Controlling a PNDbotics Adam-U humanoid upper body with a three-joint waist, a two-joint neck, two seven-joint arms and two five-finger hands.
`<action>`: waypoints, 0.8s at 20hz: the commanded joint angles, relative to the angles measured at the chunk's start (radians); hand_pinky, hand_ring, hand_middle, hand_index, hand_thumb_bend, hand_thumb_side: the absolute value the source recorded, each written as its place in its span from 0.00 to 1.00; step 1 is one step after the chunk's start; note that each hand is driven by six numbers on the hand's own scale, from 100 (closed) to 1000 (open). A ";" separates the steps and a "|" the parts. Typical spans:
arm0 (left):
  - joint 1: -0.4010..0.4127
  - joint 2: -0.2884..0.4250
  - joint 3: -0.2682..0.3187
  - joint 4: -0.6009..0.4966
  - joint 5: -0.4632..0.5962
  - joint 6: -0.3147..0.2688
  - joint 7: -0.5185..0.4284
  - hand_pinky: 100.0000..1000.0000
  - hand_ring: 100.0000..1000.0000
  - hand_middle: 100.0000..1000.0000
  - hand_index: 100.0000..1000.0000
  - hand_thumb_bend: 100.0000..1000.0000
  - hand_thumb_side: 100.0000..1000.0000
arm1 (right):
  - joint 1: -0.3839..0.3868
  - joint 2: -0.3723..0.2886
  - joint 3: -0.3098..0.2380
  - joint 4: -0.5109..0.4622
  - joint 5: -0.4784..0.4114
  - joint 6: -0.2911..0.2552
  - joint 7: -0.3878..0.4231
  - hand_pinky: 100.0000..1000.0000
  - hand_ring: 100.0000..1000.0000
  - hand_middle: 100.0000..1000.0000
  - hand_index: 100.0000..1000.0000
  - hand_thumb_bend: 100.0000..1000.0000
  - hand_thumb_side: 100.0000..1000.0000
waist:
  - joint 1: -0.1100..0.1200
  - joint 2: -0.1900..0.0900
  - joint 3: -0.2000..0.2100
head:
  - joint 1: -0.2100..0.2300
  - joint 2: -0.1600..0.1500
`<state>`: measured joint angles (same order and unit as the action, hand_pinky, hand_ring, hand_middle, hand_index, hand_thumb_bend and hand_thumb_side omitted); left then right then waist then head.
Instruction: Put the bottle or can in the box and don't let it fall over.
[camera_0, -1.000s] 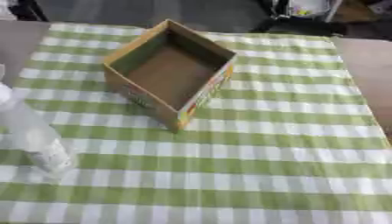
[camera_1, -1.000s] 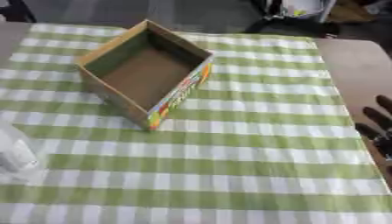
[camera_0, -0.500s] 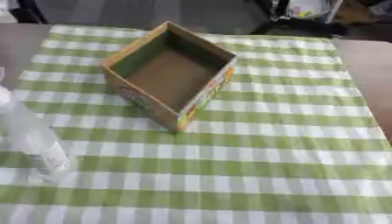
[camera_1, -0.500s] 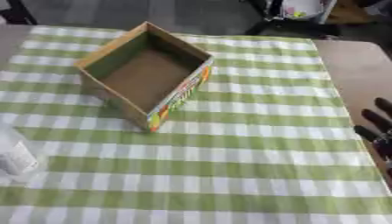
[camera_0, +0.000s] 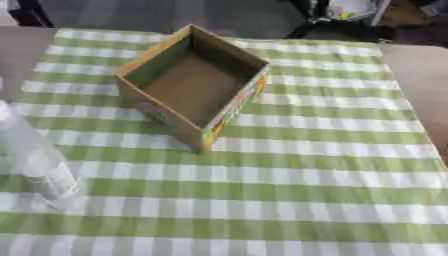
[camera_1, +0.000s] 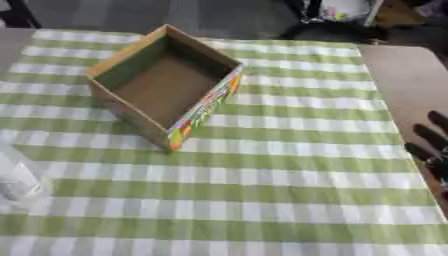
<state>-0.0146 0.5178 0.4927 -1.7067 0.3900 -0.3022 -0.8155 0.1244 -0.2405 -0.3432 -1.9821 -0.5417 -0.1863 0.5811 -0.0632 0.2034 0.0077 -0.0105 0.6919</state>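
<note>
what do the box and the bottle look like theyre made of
The box looks like cardboard: matte dark green inner walls, thin straight edges, colourful print along one outer side. The bottle looks like clear plastic, since the checked cloth shows faintly through its pale, slightly glossy body, though glass cannot be ruled out.

A green and white checked cloth (camera_0: 289, 190) covers most of the worktop (camera_1: 404, 80). Bare brown worktop shows along the right side, beyond the cloth's edge, and at the far left corner. Past the far edge lies a grey floor (camera_0: 131, 15). Dark, blurry things (camera_0: 350, 20) sit at the far right, one with a white patch. The light is soft and even.
</note>
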 joint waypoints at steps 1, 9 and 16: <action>-0.009 0.033 -0.007 -0.003 -0.017 -0.110 -0.091 1.00 1.00 1.00 1.00 0.08 0.50 | -0.003 -0.012 -0.001 -0.018 -0.005 0.002 0.000 0.93 1.00 1.00 1.00 0.00 0.52 | 0.005 -0.007 -0.002 | 0.002 -0.013; -0.018 0.039 -0.037 0.016 -0.062 -0.130 -0.092 1.00 1.00 1.00 1.00 0.13 0.59 | -0.005 -0.012 -0.001 -0.018 -0.010 0.006 0.001 0.93 1.00 1.00 1.00 0.00 0.53 | 0.006 -0.007 -0.006 | 0.006 -0.014; -0.048 0.054 -0.081 0.033 -0.078 -0.135 -0.092 1.00 1.00 1.00 1.00 0.12 0.57 | -0.007 -0.010 0.001 -0.018 -0.011 0.013 0.003 0.93 1.00 1.00 1.00 0.00 0.53 | 0.006 -0.005 -0.013 | 0.013 -0.014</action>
<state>-0.0541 0.5295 0.4132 -1.6650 0.3154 -0.3216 -0.7961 0.1223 -0.2403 -0.3381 -1.9821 -0.5493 -0.1765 0.5835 -0.0630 0.2058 -0.0052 -0.0009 0.6916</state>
